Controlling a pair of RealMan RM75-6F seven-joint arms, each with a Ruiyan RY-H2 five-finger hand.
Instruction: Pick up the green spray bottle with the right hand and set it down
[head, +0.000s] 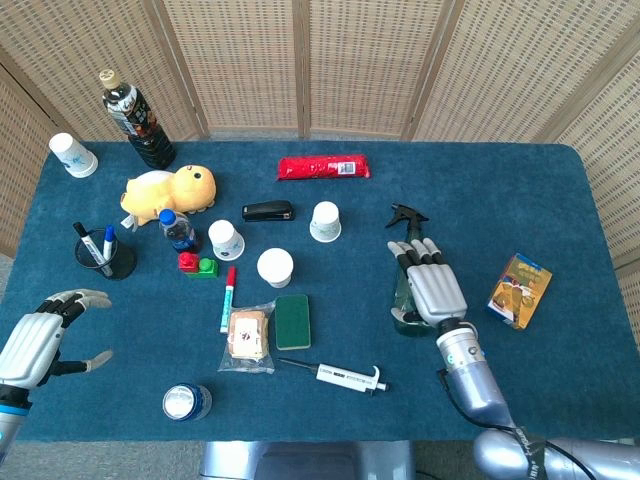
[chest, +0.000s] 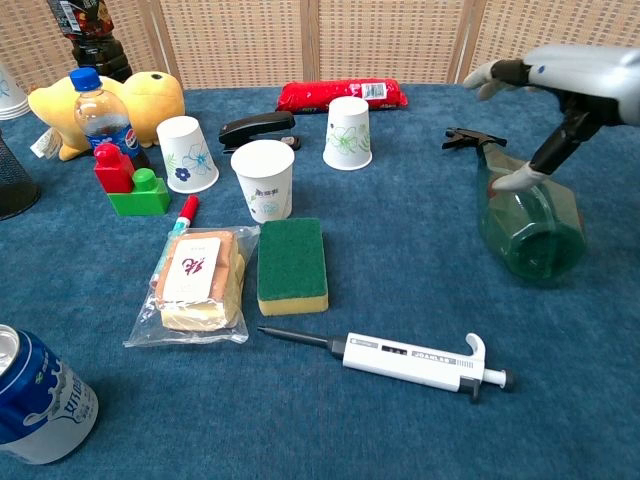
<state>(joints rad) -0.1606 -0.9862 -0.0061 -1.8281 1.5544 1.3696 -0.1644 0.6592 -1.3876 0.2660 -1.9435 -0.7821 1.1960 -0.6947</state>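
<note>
Near edge first: the left hand (head: 30, 345) hangs off the front-left corner of the table (head: 560, 200), fingers apart, nothing in it; prob. parked there because the task is not for it. Just beyond, a blue can (chest: 35, 410) stands upright, and a pipette (chest: 415, 362) lies flat on the cloth, its tip toward a yellow-green sponge (chest: 291, 264) and a bagged snack (chest: 193, 283).

The right hand (head: 432, 285) is above the green spray bottle (chest: 528, 215), which lies on its side right of centre, black trigger head to the far side, wide base to the robot; the hand is lined up along the body w/ fingers (head: 418, 252) stretched toward the neck. In the chest view one fingertip (chest: 515, 180) seems to touch the bottle's upper side, but nothing is wrapped around it; so I judge it released, not yet grasping, approx. in the reach-and-align step. A lying, rounded bottle may roll when pushed, so the grip should come from both sides.

Mid table: paper cups (head: 275, 266), red and green blocks (head: 197, 264), a small Pepsi bottle (head: 178, 229), a stapler (head: 268, 211); a small orange box (head: 519, 290) lies well apart, to the right. Far side: a yellow plush toy (head: 170, 190), a red packet (head: 322, 167), a dark bottle (head: 135, 118).

The surface is dark blue carpet-like cloth, so some friction; behind it stands a woven folding screen (head: 350, 60).
</note>
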